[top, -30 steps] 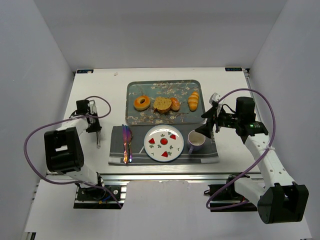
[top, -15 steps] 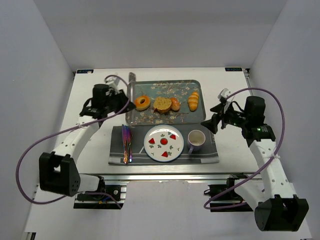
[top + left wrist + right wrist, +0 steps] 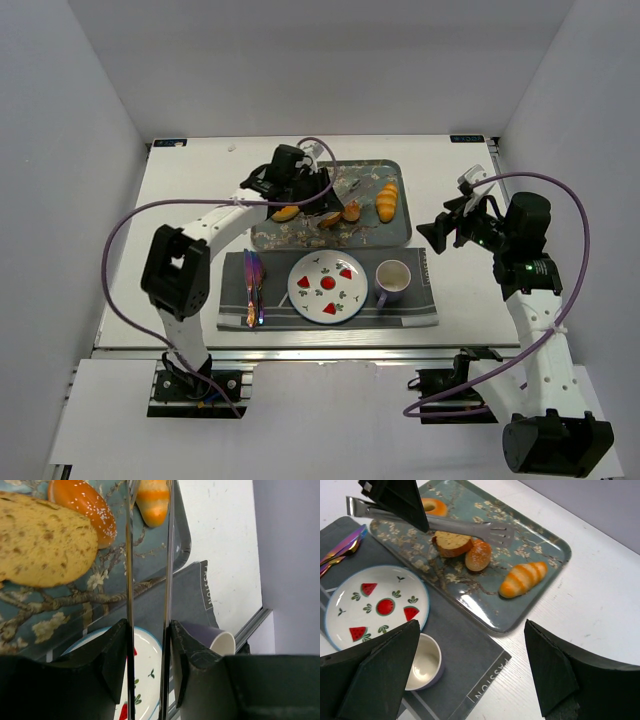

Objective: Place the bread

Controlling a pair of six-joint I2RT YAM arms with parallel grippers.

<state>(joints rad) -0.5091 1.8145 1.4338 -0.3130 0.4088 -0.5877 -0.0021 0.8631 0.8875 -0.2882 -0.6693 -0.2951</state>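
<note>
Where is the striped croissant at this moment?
In the top view the striped croissant lies at the right end of the floral tray, just right of the sesame bun.

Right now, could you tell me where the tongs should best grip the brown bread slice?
Probably across the middle of the bread slice, the tongs coming from above, one blade on each long side: it lies flat on the tray, and the bun crowds one end.
</note>
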